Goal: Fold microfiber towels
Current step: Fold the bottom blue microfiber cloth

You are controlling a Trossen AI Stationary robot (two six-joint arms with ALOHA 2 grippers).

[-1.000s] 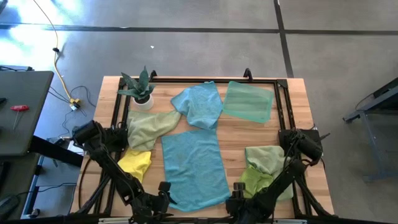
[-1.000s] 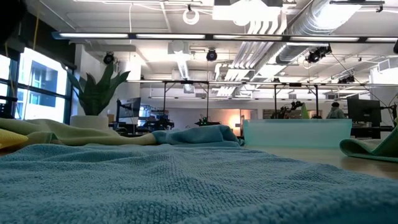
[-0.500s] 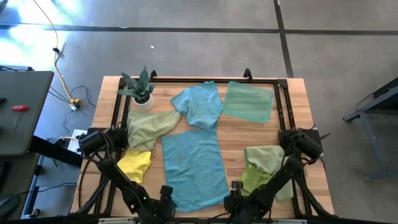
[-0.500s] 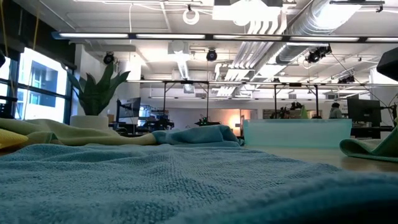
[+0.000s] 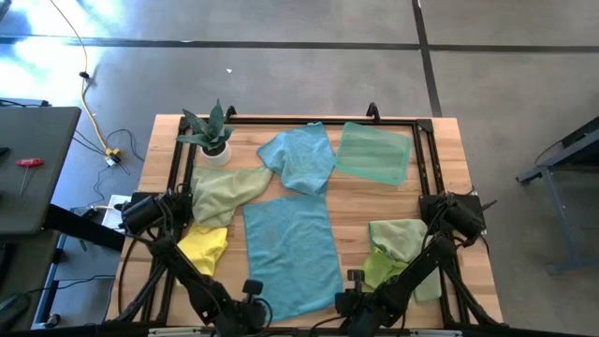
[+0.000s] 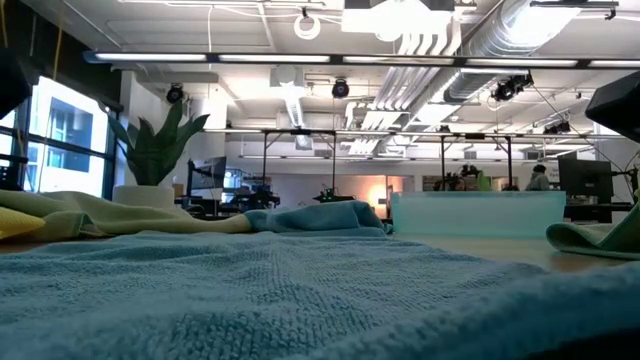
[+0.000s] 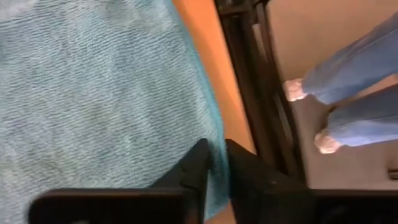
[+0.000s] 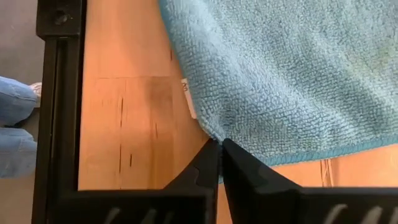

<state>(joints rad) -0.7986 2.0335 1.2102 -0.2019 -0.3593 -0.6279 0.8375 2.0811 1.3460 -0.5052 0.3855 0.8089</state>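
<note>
Blue towel point(image 5: 292, 255) lies flat at the counter's near-middle. Left end effector point(image 7: 214, 163) and right end effector point(image 8: 219, 151) are closed, pinching its near corners. Next: lift and fold away evenly.

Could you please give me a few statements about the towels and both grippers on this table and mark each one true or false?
1. The right gripper is shut on a near corner of the large blue towel. True.
2. The left gripper hangs over the plant. False: it is at the large blue towel's other near corner, fingers closed on its edge.
3. The yellow towel lies spread flat at the table's far edge. False: it is bunched near the left arm.
4. A mint green towel lies flat at the far right of the table. True.
5. A person's legs show beyond the table. True.
</note>
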